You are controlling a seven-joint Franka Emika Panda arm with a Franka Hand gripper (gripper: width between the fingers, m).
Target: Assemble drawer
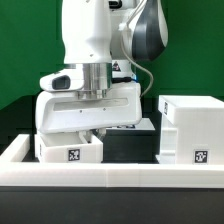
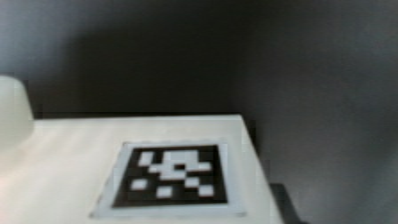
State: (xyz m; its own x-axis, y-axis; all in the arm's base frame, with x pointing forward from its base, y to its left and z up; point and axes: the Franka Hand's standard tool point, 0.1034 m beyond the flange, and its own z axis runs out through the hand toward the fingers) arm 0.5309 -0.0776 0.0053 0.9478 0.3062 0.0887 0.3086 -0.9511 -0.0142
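The large cube-shaped housing [image 1: 188, 128] stands on the exterior view's right and has a square tag low on its front. A small open-top box [image 1: 68, 149] with a tag sits on the exterior view's left, just behind the front wall. My gripper [image 1: 92, 134] hangs straight down right behind and over this box. Its hand is broad and white, and I cannot tell how the jaws stand. The wrist view shows a white tagged face [image 2: 173, 176] of a drawer part close below the camera. The second small box is not in view.
A low white border wall [image 1: 110, 176] runs along the front and up the exterior view's left side. Dark table surface [image 1: 130, 148] lies between the small box and the housing. A green backdrop stands behind.
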